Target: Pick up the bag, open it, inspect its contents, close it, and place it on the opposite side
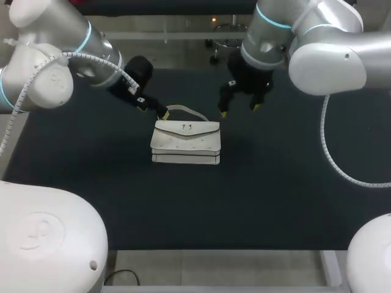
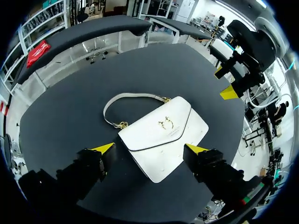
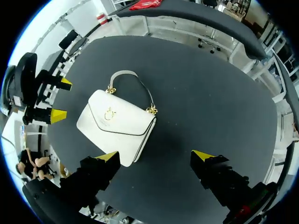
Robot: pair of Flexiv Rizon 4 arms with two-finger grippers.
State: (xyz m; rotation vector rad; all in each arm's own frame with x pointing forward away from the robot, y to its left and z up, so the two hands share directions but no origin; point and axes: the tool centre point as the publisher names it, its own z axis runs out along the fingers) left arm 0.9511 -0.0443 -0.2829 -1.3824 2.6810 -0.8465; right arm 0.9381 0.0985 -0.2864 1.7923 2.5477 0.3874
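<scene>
A white handbag (image 1: 186, 141) with a gold clasp lies flat and closed in the middle of the dark table, its pale handle (image 1: 186, 110) arched toward the far side. My left gripper (image 1: 153, 108) hovers open just beyond the bag's far left corner, near the handle's left end. In the left wrist view the handbag (image 2: 161, 136) lies ahead of and partly between the yellow-tipped fingers (image 2: 103, 150). My right gripper (image 1: 239, 110) hangs open above the table beyond the bag's far right corner. In the right wrist view the handbag (image 3: 117, 125) lies ahead of the open fingers (image 3: 202, 155), toward one side.
The dark table (image 1: 293, 183) carries only the bag. Its front edge (image 1: 214, 249) runs along the near side. Each wrist view also shows my other arm's gripper (image 2: 229, 84) (image 3: 53, 100) beyond the bag.
</scene>
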